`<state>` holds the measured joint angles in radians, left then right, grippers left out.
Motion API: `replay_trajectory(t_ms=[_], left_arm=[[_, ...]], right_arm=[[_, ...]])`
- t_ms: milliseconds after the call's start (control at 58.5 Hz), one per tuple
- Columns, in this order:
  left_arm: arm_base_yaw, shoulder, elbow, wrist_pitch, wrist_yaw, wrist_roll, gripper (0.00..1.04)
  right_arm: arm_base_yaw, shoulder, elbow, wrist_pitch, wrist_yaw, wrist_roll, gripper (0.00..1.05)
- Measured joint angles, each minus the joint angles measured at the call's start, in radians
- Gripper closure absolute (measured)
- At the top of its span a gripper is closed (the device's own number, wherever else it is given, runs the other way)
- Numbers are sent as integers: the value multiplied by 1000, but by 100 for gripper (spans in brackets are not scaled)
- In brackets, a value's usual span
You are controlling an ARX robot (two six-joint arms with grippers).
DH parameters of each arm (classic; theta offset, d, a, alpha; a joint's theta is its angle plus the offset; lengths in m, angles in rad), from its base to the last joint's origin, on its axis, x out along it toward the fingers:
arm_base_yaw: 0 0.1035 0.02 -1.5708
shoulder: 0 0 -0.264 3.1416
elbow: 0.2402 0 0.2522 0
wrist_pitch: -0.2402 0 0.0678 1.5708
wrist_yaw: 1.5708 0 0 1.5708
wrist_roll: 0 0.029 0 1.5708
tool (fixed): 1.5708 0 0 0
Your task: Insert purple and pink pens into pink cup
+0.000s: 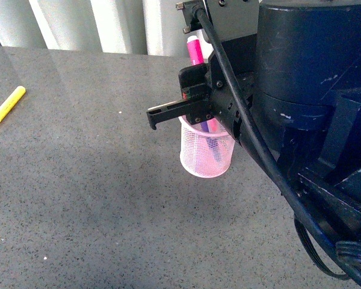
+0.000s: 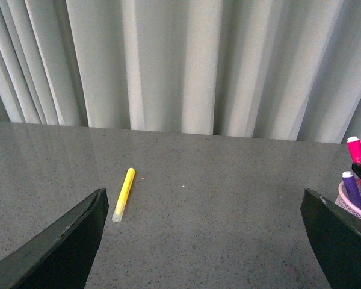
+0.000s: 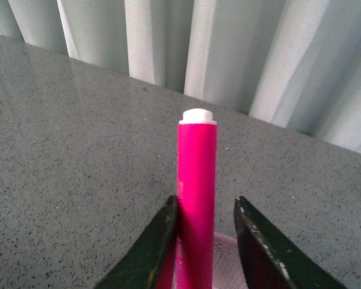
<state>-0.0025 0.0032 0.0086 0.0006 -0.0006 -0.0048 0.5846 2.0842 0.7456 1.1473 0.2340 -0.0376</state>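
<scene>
Cup (image 1: 206,158) stands on the grey table (image 1: 84,180), right of centre, under the right gripper (image 1: 195,108). Pink pen (image 3: 197,198) stands upright in it between that gripper's narrowly parted fingers (image 3: 156,247): one touches the barrel, the other shows a slim gap, so I cannot tell whether they grip it. Purple pen (image 2: 352,190) rests inside, beside the pink one. Left gripper (image 2: 204,241) hangs wide and empty. Yellow marker (image 2: 123,194) lies far left.
</scene>
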Motion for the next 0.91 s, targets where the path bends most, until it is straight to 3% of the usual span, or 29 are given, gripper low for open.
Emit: replay_trajectory(t_ms=[393,581,667,718,786,906], left_arm=[[0,0,0,0,0,0,7],[0,0,0,0,0,0,7],[0,0,0,0,0,0,7],[0,0,0,0,0,0,7],[0,0,0,0,0,0,7],[0,0,0,0,0,0,7]], right_arm=[[3,-147,-29,-101,26,55,7],[-5,-257,-75,-160,29,58,7],[-27,-376,-107,-271,72,71,7],[-53,-464,-122,-375,109,101,7],[-128,-677,-164,-644,176,187,7],[-220,-949,-259,-909,180,210,7]])
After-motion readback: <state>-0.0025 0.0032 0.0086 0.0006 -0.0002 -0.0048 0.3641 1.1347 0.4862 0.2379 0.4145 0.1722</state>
